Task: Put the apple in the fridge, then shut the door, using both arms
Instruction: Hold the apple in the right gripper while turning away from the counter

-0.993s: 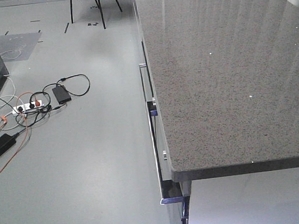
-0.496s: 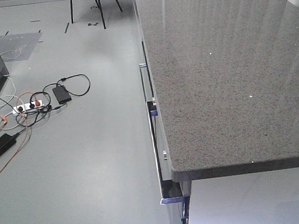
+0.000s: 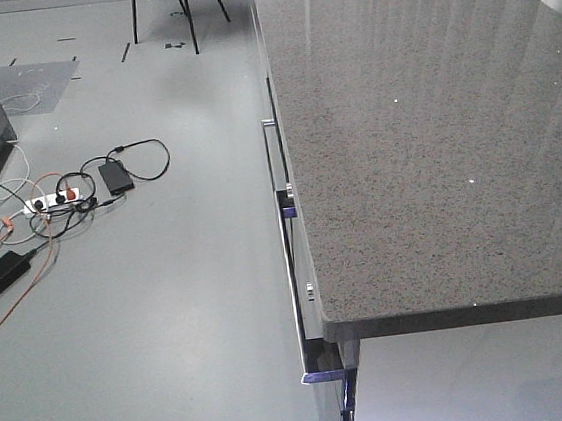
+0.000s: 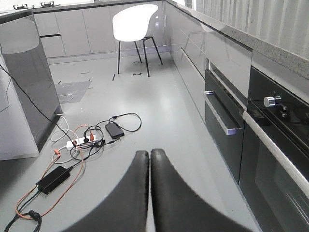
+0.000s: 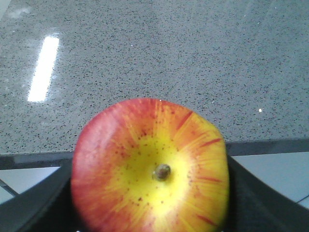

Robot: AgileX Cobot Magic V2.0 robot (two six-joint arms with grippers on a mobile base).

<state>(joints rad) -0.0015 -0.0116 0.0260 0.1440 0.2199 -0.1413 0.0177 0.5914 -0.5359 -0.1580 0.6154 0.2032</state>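
Right jaws flank apple (image 5: 149,169), gripping it above counter (image 5: 145,58) edge.

The polished grey speckled stone surface (image 3: 426,155) reflects pale streaks of light and ends in a straight front edge. Beside it, the smooth light-grey floor (image 3: 172,322) carries a white power strip (image 3: 56,200) among tangled black and orange cables (image 3: 46,223). A flat black power adapter (image 3: 115,176) lies near the strip, a second black adapter (image 3: 1,273) well apart from it. A white shell chair on thin black legs (image 4: 135,21) stands farther back.

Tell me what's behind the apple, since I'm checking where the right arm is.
The grey speckled counter and its front edge, with a pale surface below. The apple hides the edge's middle stretch.
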